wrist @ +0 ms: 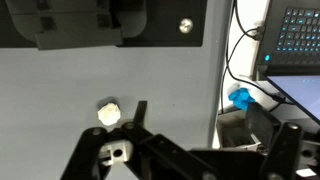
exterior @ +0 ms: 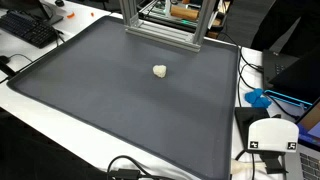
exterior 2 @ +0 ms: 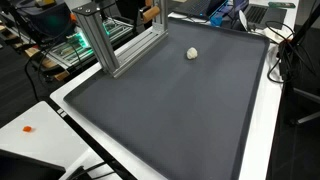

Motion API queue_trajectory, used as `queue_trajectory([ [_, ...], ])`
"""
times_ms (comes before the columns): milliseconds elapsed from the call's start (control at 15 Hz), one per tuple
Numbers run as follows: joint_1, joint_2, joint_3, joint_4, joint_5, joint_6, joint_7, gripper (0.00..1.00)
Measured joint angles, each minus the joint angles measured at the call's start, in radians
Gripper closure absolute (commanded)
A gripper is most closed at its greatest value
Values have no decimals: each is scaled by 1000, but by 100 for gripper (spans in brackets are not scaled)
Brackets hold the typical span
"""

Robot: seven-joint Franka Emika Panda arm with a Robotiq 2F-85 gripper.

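A small white crumpled lump [exterior: 160, 71] lies on the dark grey mat [exterior: 110, 100], toward its far side; it also shows in an exterior view [exterior 2: 192, 53]. In the wrist view the lump [wrist: 108, 113] lies just left of the left finger, apart from it. My gripper [wrist: 215, 125] is open and empty, with its fingers spread wide over the mat's edge [wrist: 170, 90]. The gripper itself does not show in either exterior view.
An aluminium frame [exterior: 160, 25] stands at the mat's far edge and shows in both exterior views [exterior 2: 105, 40]. A blue object [exterior: 258, 98] and cables lie beside the mat; the blue object also shows in the wrist view [wrist: 240, 97]. A keyboard [exterior: 30, 30] sits at one corner. A white rounded plate [exterior: 270, 140] stands beside the mat.
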Motion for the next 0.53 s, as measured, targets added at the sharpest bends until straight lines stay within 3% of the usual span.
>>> queue_trajectory([
  [533, -9, -2, -3, 20, -18, -17, -6, 0],
])
